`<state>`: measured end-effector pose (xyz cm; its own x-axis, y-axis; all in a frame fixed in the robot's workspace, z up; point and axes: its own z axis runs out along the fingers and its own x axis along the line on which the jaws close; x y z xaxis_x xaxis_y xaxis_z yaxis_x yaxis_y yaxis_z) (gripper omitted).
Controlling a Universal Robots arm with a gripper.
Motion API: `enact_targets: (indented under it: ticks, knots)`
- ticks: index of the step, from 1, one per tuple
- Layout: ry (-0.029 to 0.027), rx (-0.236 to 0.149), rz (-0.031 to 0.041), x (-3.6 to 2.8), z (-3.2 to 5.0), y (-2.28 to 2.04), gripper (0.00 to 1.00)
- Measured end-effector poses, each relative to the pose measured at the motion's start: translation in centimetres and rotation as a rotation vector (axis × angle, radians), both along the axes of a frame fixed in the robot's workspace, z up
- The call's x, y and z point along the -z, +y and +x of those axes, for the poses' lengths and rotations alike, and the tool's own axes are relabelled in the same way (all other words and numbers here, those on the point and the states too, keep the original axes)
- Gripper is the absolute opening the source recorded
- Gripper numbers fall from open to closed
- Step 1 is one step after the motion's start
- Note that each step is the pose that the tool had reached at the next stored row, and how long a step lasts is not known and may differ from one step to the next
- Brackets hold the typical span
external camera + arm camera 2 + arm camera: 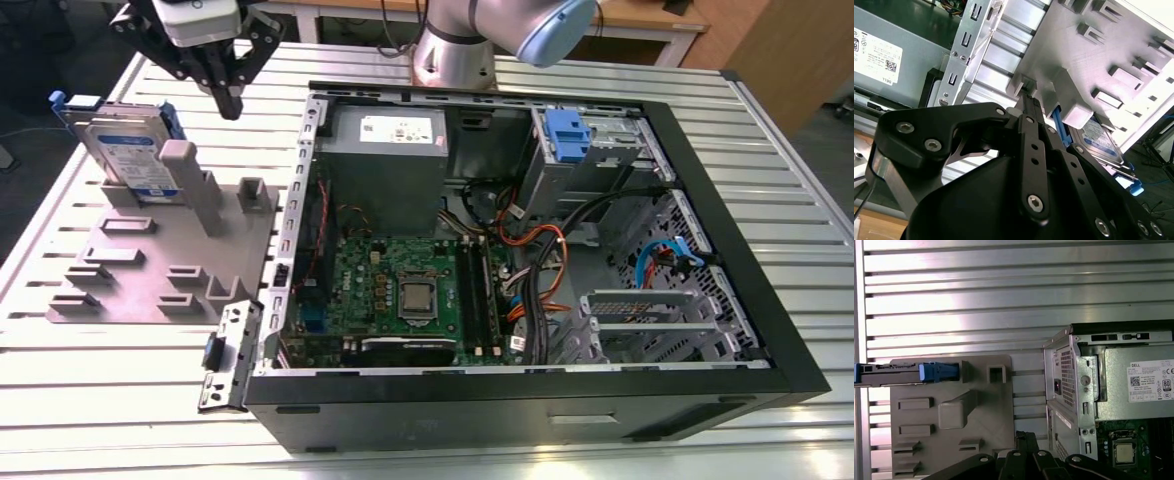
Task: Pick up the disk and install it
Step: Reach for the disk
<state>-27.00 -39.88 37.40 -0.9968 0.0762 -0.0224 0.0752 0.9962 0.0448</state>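
At the upper left of the exterior view, the disk stands upright in the grey fixture, not yet picked up. The gripper hovers just beside it, fingers closed on nothing.

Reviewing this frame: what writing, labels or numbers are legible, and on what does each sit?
White sticker on the power supply: a logo, a square code and fine print, too small to quote reliably.
Label on the disk: white and blue, its print too blurred to read.
Motherboard: any markings are too small to read.
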Motion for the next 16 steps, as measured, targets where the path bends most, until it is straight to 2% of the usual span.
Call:
enact_targets:
  ticks: [16]
  knots:
    - [0.0, 0.0, 0.0, 0.03, -0.22, 0.0, 0.11]
